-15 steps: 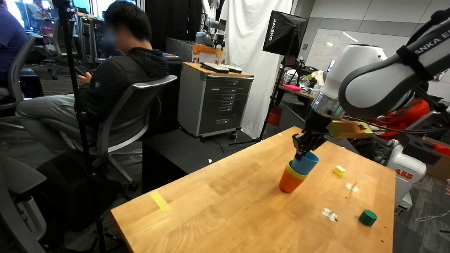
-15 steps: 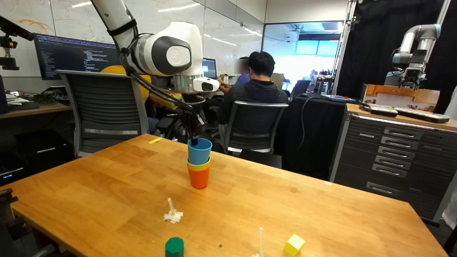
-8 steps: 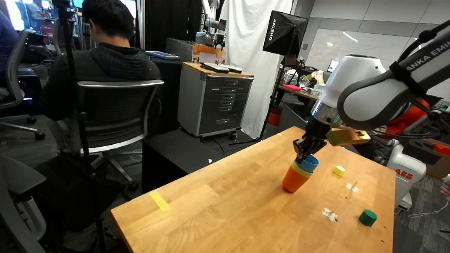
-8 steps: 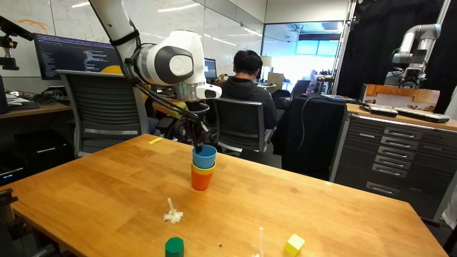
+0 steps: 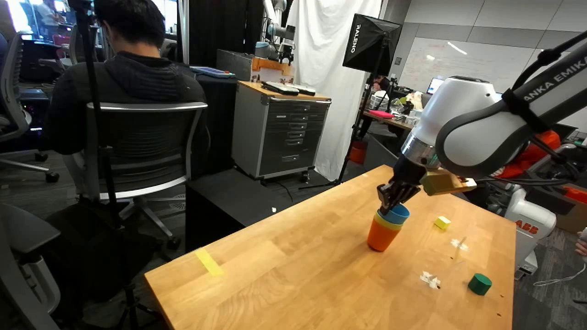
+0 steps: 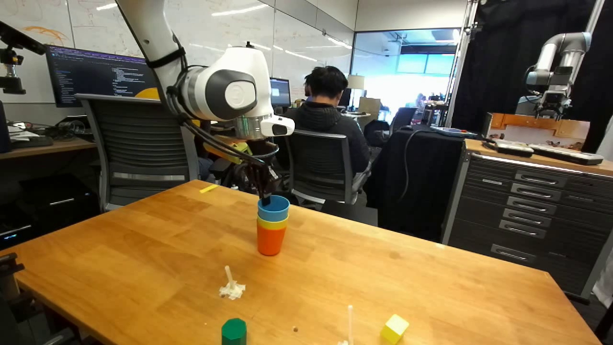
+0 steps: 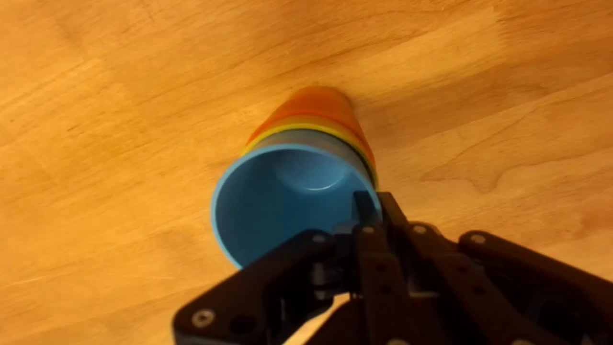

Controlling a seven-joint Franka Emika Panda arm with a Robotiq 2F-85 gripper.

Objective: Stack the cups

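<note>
My gripper [image 5: 383, 209] is shut on the wall of the light blue cup [image 5: 397, 213], one finger inside and one outside at the rim, as the wrist view shows [image 7: 374, 195]. The blue cup [image 7: 287, 206] sits partly inside the yellow cup [image 6: 273, 224], with a band of blue above the yellow rim. The yellow cup is nested in the red-orange cup [image 6: 270, 240]; only its rim band [image 5: 390, 223] shows. The red-orange cup [image 5: 382, 236] stands on the wooden table at the bottom of the stack. The lower part of the blue cup is hidden.
A dark green block [image 5: 479, 284] and a small yellow block [image 5: 442, 222] lie on the table [image 5: 293, 275]. Short pale pegs in white tape [image 6: 232, 288] stand up from the table near them. The table's far edge runs close behind the stack in an exterior view.
My gripper has moved down with the blue cup, which sits deeper in the yellow cup. The stack shifted and leaned a little, and now leans less than half a second ago.
</note>
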